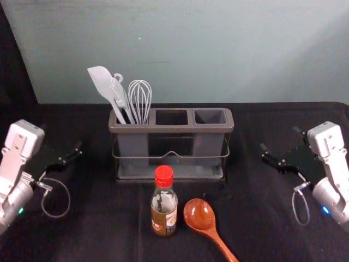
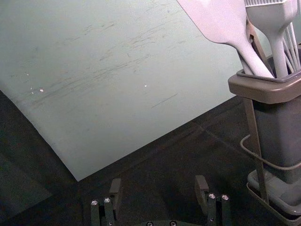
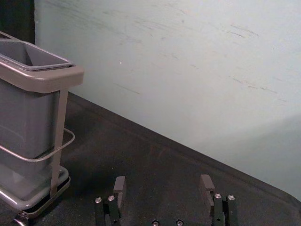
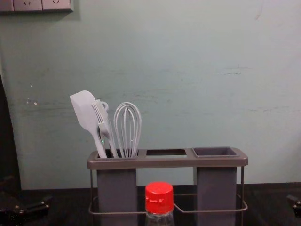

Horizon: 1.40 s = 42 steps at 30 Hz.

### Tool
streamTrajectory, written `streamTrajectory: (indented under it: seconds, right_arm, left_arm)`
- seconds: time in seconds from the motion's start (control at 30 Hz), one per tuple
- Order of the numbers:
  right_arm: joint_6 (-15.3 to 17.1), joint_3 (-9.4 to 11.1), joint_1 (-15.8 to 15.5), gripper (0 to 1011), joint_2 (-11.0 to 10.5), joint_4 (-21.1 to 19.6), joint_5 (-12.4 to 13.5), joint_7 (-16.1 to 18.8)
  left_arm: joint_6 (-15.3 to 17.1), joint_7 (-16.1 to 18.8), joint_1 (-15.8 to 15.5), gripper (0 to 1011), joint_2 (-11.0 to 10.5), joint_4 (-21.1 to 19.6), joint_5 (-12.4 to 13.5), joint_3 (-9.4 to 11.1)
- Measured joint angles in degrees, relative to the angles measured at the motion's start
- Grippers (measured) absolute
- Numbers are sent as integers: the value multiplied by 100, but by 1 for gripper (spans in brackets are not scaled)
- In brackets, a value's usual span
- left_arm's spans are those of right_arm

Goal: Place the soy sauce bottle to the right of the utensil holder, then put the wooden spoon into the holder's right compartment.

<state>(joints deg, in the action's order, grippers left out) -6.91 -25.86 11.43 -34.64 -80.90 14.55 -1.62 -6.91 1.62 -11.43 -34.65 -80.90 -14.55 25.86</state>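
So the bottle [image 1: 164, 210] is standing upright in front of the holder [image 1: 170, 129], roughly midway between the claws. Right claw [image 3: 163, 183] is open and empty, out past the holder's right side, so the bottle's off to its left and closer to the body. I'd go with that arm, gripping across the vertical axis, minding the spoon [image 1: 200, 215] just beside it. Left claw [image 2: 158, 184] is open too, out left.

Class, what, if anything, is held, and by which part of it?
Nothing is held: the left end effector and right end effector are open, and the soy sauce bottle and wooden spoon rest on the table.
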Motion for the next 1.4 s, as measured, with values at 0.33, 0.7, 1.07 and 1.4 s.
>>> streamTrajectory:
  seconds: [0.33, 0.7, 1.07, 1.4]
  right_arm:
    - [0, 0, 0, 1003, 0, 0, 0, 0]
    - [0, 0, 0, 1002, 0, 0, 0, 0]
    - [0, 0, 0, 1002, 0, 0, 0, 0]
    - [0, 0, 0, 1002, 0, 0, 0, 0]
  left_arm:
    - [0, 0, 0, 1011, 0, 0, 0, 0]
    - [0, 0, -1, 1011, 0, 0, 0, 0]
    - [0, 0, 0, 1011, 0, 0, 0, 0]
    - [0, 0, 0, 1011, 0, 0, 0, 0]
